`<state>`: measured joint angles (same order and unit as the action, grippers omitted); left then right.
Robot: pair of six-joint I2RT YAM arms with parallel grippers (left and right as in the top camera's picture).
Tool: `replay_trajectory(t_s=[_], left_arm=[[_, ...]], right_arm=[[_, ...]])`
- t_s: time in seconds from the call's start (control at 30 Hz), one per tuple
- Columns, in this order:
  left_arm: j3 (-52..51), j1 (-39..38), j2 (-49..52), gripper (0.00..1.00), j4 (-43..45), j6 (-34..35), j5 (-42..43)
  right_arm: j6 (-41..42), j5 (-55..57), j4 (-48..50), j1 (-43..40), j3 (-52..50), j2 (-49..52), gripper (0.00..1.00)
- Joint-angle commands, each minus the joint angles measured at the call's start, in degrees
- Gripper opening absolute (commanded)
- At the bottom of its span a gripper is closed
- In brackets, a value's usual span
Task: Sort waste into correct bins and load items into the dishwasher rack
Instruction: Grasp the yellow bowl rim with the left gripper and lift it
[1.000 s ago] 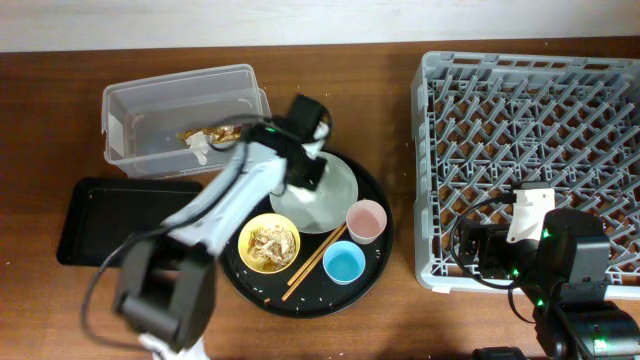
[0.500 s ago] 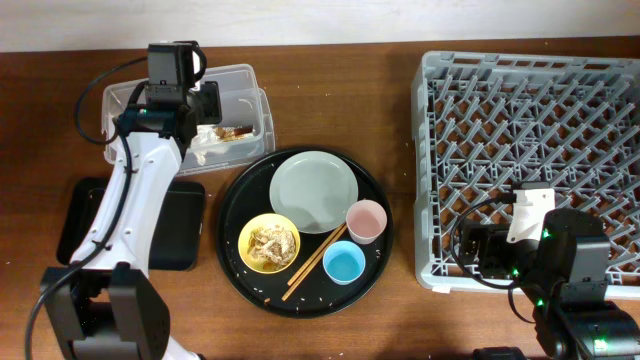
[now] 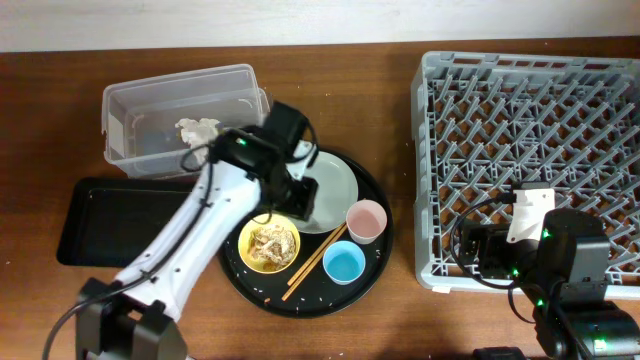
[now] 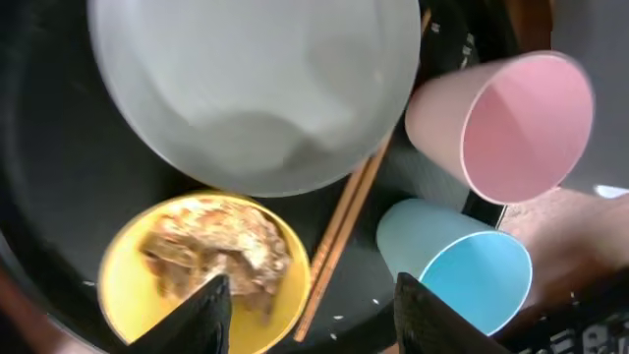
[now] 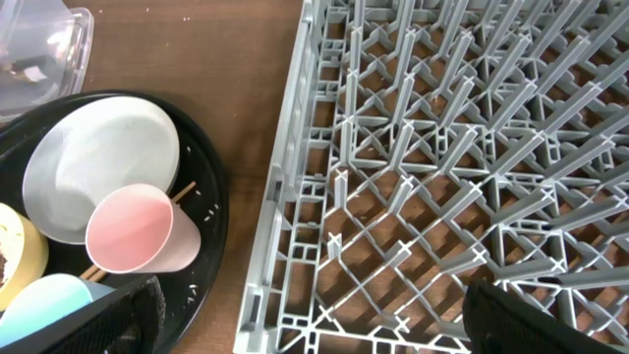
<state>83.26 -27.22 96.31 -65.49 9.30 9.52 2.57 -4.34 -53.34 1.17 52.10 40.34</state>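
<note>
With crumpled white tissue [image 3: 197, 128] in the clear plastic tub [image 3: 130, 100], the left gripper [image 4: 313, 295] hung open and empty over the scrap-filled yellow bowl [image 4: 123, 295], the grey lattice dishwasher rack [image 3: 530, 120] not yet loaded.

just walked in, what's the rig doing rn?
Mid-sort. The left end effector hovers open and empty over the round black tray, above the plate and the yellow bowl, which holds food scraps. A white tissue lies in the clear tub. The pink cup, blue cup and chopsticks sit on the tray; nothing shows in the dishwasher rack. The right end effector is open over the rack's near edge.
</note>
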Motion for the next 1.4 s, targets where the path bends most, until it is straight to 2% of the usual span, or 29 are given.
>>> replay_trajectory(t_s=[0.0,0.1,0.2,0.33,0.4,0.43,0.47,0.5,0.67,0.83,1.03,1.27,1.37], left_arm=[[-7.7,-3.4,0.6,0.52,4.7,8.6,-0.5],[-14.1,-4.8,0.8,0.52,9.7,12.4,-2.9],[-20.4,-4.9,0.8,0.51,16.9,12.6,-4.4],[-24.8,-4.9,0.8,0.43,22.9,12.5,-4.8],[-25.0,-4.9,0.7,0.30,23.3,12.5,-4.9],[-25.0,-4.9,0.7,0.30,23.6,12.5,-4.9],[-25.0,-4.9,0.7,0.25,24.1,12.5,-4.9],[-25.0,-4.9,0.7,0.16,24.5,12.5,-4.9],[-25.0,-4.9,0.7,0.11,22.6,12.5,-5.1],[-25.0,-4.9,0.7,0.01,19.4,12.5,-8.5],[-24.8,-4.9,-0.6,0.00,17.8,12.5,-12.4],[-24.3,-4.6,-10.0,0.01,16.6,12.5,-14.5],[-24.3,-0.3,-15.5,0.00,16.3,11.8,-14.2]], right_arm=[[0.0,-0.1,0.0,0.3,1.0,-0.1,0.98],[0.0,-0.1,0.0,0.3,1.1,-0.1,0.98],[0.0,-0.1,0.0,0.3,1.1,-0.1,0.98],[0.0,-0.1,0.0,0.3,1.0,-0.1,0.98],[0.0,-0.1,0.0,0.3,1.0,-0.1,0.98],[0.0,-0.1,0.0,0.3,1.0,-0.1,0.98],[0.0,-0.1,0.0,0.3,1.1,-0.1,0.98],[0.0,-0.1,0.0,0.3,1.1,-0.1,0.98],[0.0,-0.1,0.0,0.3,1.0,-0.1,0.98],[0.0,-0.1,0.0,0.3,1.1,-0.1,0.98],[0.0,-0.1,0.0,0.3,1.1,-0.1,0.98],[0.0,-0.1,0.0,0.3,1.1,-0.1,0.98],[0.0,-0.1,0.0,0.3,1.1,-0.1,0.98]])
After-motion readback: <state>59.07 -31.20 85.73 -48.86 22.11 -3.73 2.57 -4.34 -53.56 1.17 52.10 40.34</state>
